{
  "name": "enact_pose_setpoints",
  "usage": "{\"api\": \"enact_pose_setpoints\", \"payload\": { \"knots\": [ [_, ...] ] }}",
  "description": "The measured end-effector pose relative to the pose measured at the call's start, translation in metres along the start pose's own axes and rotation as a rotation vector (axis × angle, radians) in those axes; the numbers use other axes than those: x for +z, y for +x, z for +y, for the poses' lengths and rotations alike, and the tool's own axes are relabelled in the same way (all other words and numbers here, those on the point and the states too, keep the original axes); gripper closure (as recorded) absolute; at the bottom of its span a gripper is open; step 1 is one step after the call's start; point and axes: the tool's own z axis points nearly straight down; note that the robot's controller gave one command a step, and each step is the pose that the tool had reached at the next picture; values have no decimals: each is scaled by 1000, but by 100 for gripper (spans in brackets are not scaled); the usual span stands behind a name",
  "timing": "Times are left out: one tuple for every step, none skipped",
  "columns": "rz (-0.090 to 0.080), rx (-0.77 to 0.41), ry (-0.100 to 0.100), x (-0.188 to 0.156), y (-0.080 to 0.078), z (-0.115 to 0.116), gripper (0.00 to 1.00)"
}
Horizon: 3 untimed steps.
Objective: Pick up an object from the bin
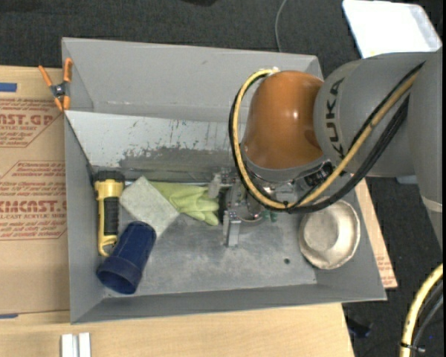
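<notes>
The thing nearest your claw is a crumpled yellow-green cloth (187,199). It lies on the bin floor left of centre, stretched left to right just below the foot of the back wall. Its right end reaches the claw (231,233), which is low in the bin under the arm's orange cover (281,121). The tip is close to the floor, just beside that end of the cloth or touching it. You cannot tell from this view whether the claw is apart or together, and nothing can be seen clamped in it.

My judgement is that you are at the approach-and-grasp step, with no lift begun. The next move calls for making sure the claw straddles a fold of the cloth rather than sitting alongside it. Then close it and raise straight up. Soft fabric may slip out or trail, so expect it to drag as it comes away.

The left end of the cloth overlaps a grey-white pad (147,203), and a pull could shift that pad too. Further left, a dark blue cup (126,257) lies on its side. A yellow and black torch (107,218) rests along the left wall. A metal bowl (328,235) sits on the far side of the claw, near the right wall of the bin (186,270), and is well clear of the cloth.
</notes>
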Motion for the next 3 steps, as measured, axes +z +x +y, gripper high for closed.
{"api": "enact_pose_setpoints", "payload": {
  "knots": [
    [-8, 1, -1, -4, -2, 0, 0],
    [-9, 153, -3, 19, -36, 22, 0],
    [-8, 178, -2, 10, -33, 33, 0]
  ]
}}
